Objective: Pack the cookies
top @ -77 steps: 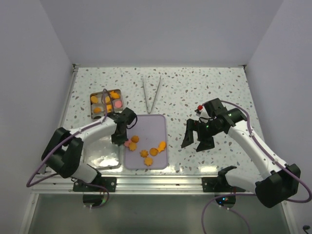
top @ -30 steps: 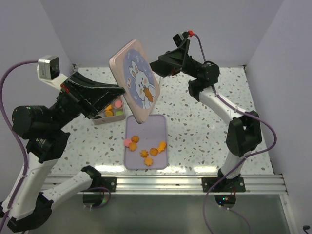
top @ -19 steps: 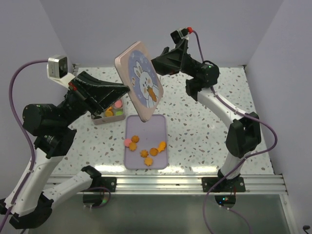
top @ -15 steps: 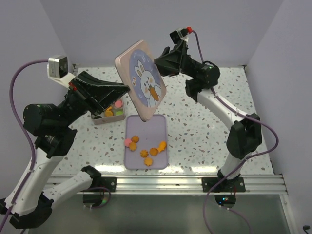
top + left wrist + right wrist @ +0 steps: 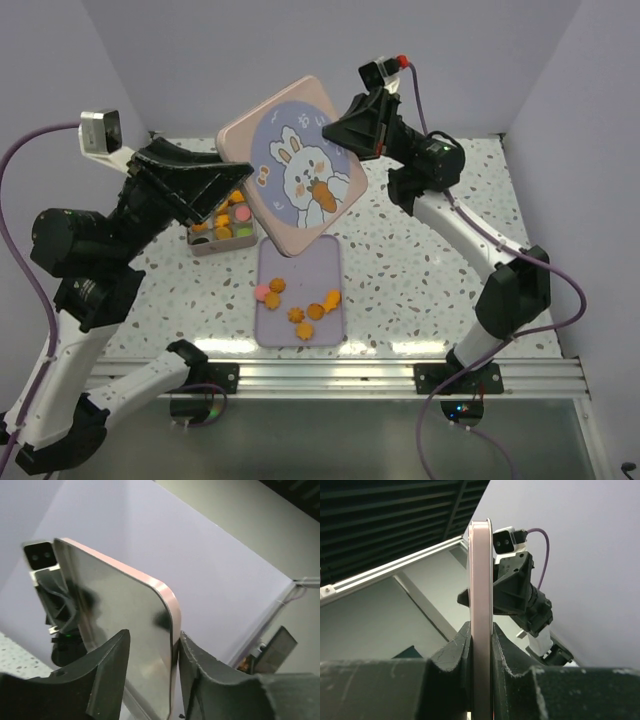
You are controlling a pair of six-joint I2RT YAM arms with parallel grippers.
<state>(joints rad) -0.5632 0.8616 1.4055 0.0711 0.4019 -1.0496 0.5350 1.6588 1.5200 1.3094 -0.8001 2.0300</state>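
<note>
Bunny tin lid [image 5: 295, 180] handed over: our left fingers [image 5: 116, 652] have just loosened around it, our right fingers [image 5: 454, 655] clamp its edge. Cookies [image 5: 297, 316] wait well below, some still on the tray [image 5: 300, 262].

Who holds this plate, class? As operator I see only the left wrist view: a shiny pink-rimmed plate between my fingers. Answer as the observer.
Observer: The right gripper clamps it. Its wrist view shows both fingers pressed flat on the bunny lid, with no gap.
Operator: What is on the far face?
Observer: A white bunny with a carrot, visible in the top view.
Operator: What is on the table under it?
Observer: A purple tray with loose cookies, and to its left an open tin with more inside.
</note>
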